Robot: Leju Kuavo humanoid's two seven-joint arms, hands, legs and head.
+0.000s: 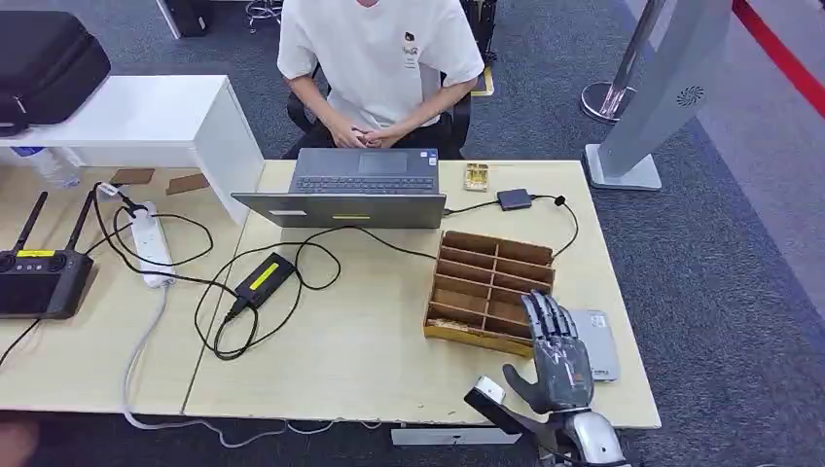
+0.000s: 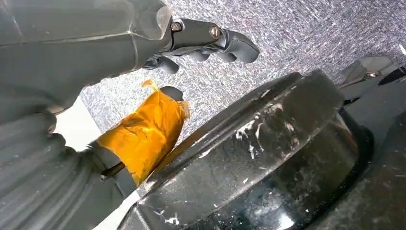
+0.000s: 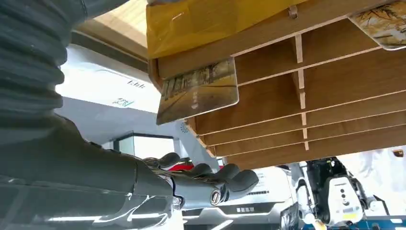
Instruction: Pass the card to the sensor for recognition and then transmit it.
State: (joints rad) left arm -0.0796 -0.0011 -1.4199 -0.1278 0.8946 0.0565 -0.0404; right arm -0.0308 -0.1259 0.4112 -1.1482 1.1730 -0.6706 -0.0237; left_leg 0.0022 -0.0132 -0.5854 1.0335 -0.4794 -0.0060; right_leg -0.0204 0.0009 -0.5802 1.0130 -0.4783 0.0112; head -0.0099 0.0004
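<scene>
A wooden slotted box (image 1: pixel 491 282) stands on the light table (image 1: pixel 370 350), right of centre. In the right wrist view a picture card (image 3: pixel 198 91) sticks out of one slot of the box (image 3: pixel 306 110), and another card (image 3: pixel 385 24) shows at a farther slot. My right hand (image 1: pixel 556 355) hovers over the box's near right corner with its fingers (image 3: pixel 210 179) spread, holding nothing; the box's yellow-taped edge (image 3: pixel 201 19) lies close beside the card. A flat grey sensor pad (image 1: pixel 595 342) lies just right of the box. My left hand (image 2: pixel 143 72) hangs over grey carpet, holding nothing.
A person in a white shirt (image 1: pixel 375 58) sits behind an open laptop (image 1: pixel 355 190). A black power brick (image 1: pixel 263 277) and cables lie mid-table, and a small black box (image 1: pixel 514 199) sits behind the wooden box. A remote controller (image 1: pixel 39 277) and power strip (image 1: pixel 151 243) lie at the left.
</scene>
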